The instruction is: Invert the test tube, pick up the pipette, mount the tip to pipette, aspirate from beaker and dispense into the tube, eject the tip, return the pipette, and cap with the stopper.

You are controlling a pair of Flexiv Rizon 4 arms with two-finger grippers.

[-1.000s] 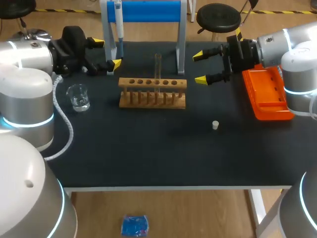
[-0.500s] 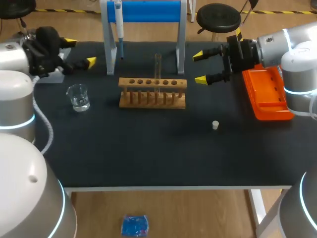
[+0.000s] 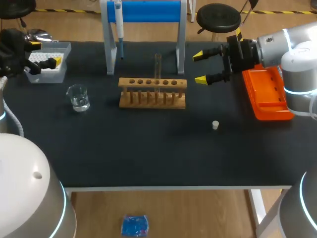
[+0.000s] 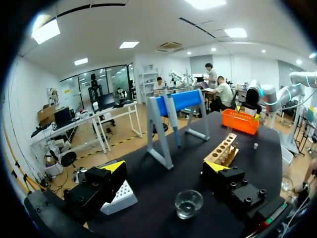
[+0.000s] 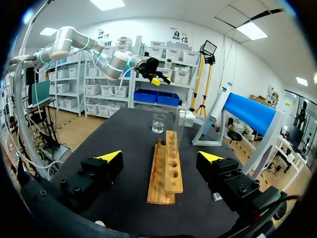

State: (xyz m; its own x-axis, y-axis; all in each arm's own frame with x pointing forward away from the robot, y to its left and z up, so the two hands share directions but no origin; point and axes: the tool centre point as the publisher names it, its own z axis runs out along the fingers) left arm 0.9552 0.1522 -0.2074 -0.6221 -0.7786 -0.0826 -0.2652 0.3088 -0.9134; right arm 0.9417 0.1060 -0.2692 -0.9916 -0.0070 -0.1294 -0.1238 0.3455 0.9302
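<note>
A clear test tube [image 3: 158, 65] stands upright in the wooden rack [image 3: 152, 92]. The pipette [image 3: 119, 27] hangs on the blue stand [image 3: 143, 12]. A glass beaker [image 3: 78, 96] holding clear liquid sits left of the rack, and a small white stopper [image 3: 215, 125] lies to its right. My left gripper [image 3: 44, 52] hovers open over the tip box [image 3: 47, 69] at the far left. In the left wrist view the beaker [image 4: 188, 203] lies just ahead of that gripper [image 4: 165, 166]. My right gripper [image 3: 200, 67] stands open right of the rack. The rack [image 5: 167, 168] shows between its fingers [image 5: 110, 156].
An orange tray [image 3: 267, 94] lies at the right edge under my right arm. The blue stand's white legs [image 3: 181, 47] rise behind the rack. The front half of the black table [image 3: 148, 153] holds only the stopper.
My left arm has drawn back leftward from the blue stand to the table's far left, uncovering the tip box. The right arm has not moved.
</note>
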